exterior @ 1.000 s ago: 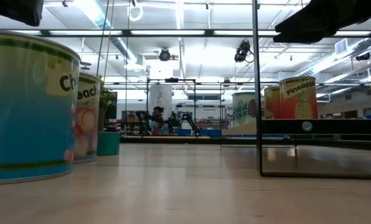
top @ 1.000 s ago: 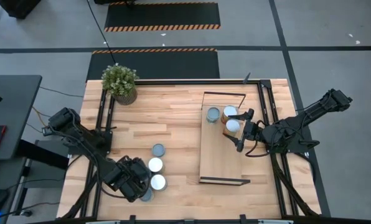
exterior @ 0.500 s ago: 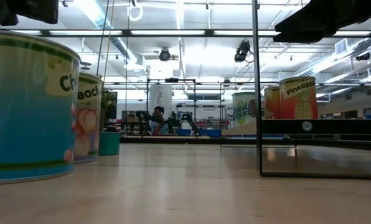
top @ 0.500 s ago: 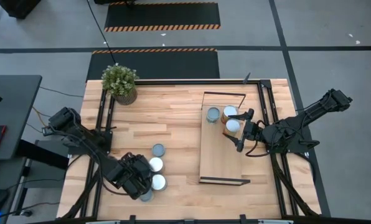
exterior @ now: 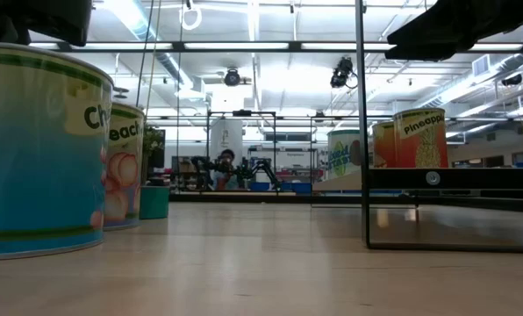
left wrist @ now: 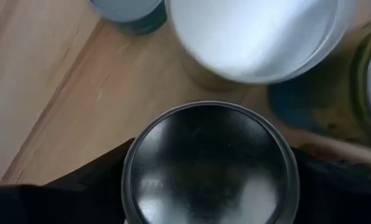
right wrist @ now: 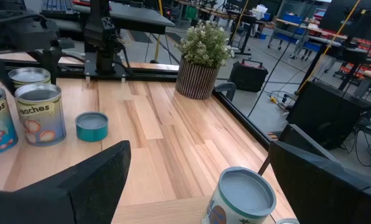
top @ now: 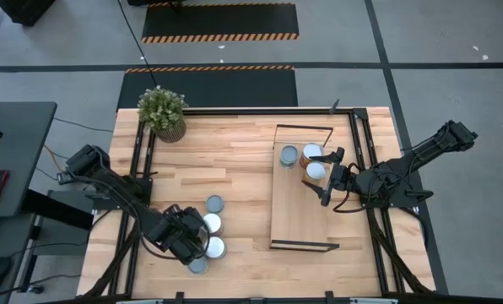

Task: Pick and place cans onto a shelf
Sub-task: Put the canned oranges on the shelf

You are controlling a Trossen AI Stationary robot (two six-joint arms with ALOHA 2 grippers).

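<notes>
Between the left claw's fingers: left claw (top: 186,245) sits low over a can (left wrist: 209,163), fingers apart either side; whether they grip it I cannot tell.
Risk: judged, a skewed squeeze could tip or slide this can.
Cause: neighbour cans (top: 215,247) stand just beside the fingers, so a bump is likely.
Right claw: right claw (top: 326,181) waits spread open beside three cans (top: 316,170) already on the shelf (top: 298,221).
Around: potted plant (top: 162,110) stands well apart at the tabletop (top: 235,152) corner.
</notes>
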